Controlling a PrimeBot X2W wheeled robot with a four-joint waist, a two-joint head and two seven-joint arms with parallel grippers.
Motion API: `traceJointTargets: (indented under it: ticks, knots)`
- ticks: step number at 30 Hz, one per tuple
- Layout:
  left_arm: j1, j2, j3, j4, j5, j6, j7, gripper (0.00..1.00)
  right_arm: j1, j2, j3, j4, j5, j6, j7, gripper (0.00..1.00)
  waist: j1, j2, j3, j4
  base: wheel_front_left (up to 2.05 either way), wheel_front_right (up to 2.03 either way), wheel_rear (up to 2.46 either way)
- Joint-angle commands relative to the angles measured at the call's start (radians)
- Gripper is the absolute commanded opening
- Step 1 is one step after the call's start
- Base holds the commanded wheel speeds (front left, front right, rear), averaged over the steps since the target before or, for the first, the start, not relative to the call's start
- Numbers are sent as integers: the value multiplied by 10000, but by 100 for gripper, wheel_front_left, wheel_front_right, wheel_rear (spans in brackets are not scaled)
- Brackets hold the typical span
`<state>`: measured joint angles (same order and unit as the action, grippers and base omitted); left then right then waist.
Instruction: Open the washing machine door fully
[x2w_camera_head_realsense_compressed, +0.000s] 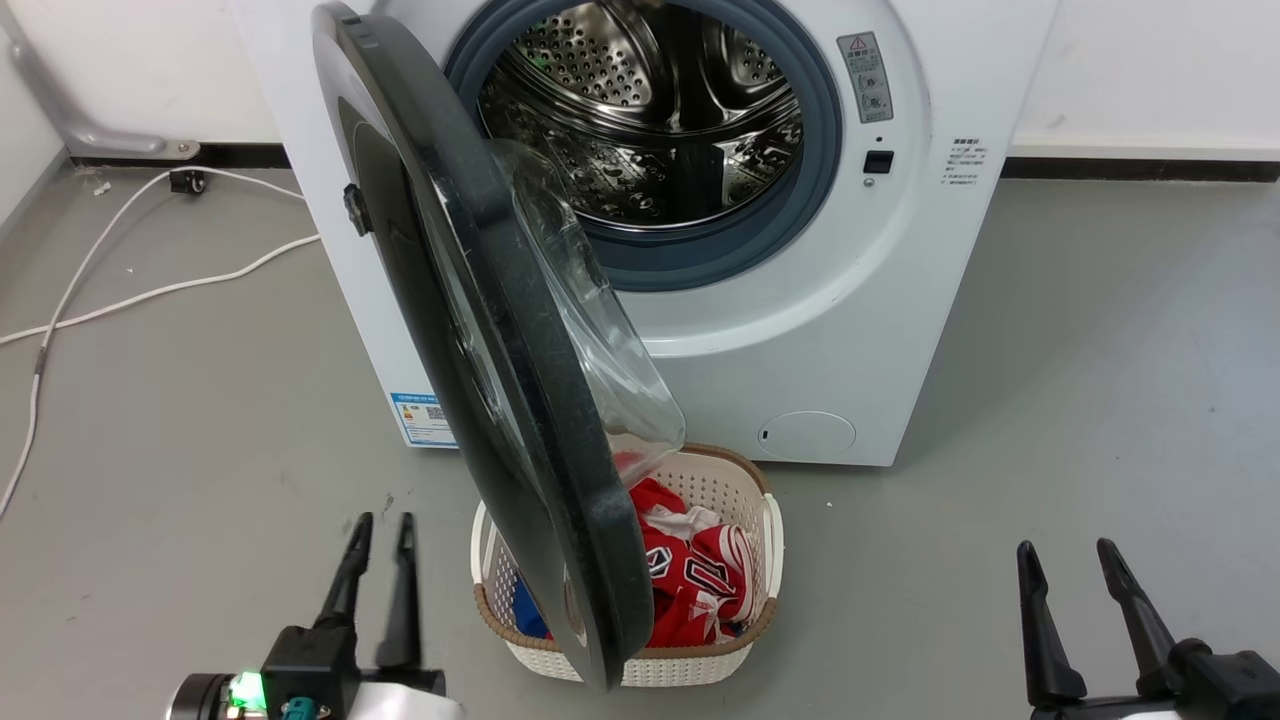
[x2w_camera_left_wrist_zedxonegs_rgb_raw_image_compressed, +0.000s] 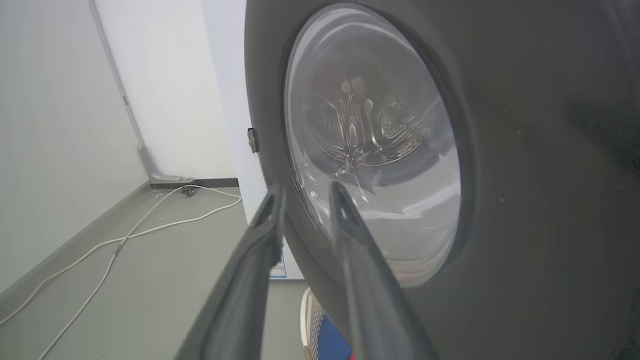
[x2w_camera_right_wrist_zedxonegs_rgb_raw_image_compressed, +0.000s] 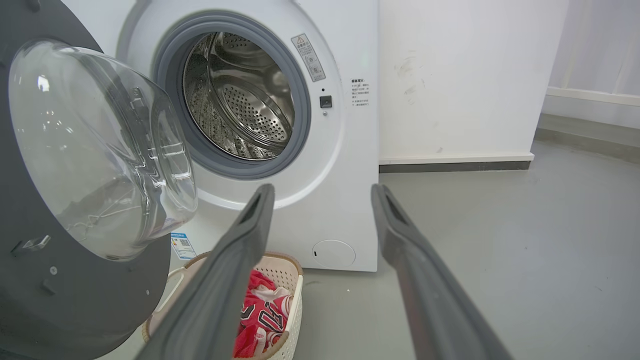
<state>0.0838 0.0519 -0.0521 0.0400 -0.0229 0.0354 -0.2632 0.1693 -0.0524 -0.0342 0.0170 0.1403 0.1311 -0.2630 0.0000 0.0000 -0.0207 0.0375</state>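
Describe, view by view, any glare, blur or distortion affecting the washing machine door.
Head view: the washing machine door is sharp, evenly lit. Left wrist view: the left gripper is blurred, the drum looks warped. Right wrist view: highlights streak the glass bowl.

Head looks down on the washing machine door (x2w_camera_head_realsense_compressed: 540, 400); wrist views flank it.

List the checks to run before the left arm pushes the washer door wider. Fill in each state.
1. washing machine door fully open: not ok, only part-swung.
2. left gripper open and empty: ok.
3. left gripper faces the door's outer side: ok.
4. right gripper open and off to the side of the door: ok.
5. Door's lower edge clears the laundry basket: cannot tell.
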Motion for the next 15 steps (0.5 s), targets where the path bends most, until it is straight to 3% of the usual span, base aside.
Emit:
traceJointTargets:
  ticks: [1,8,15]
  knots:
    - [68,-4,97,-73,39,61,-24,0,34,39,1,-72,13,-4,-23,100,0,0,-2,-2,0,0,0]
    - [-454,33,624,-823,-35,313,-24,0,32,40,-35,-314,19,-6,-23,100,0,0,25,46,0,0,0]
    - [-1529,224,907,-2323,130,285,-24,0,-71,39,-9,-500,-36,-4,-23,100,0,0,110,86,0,0,0]
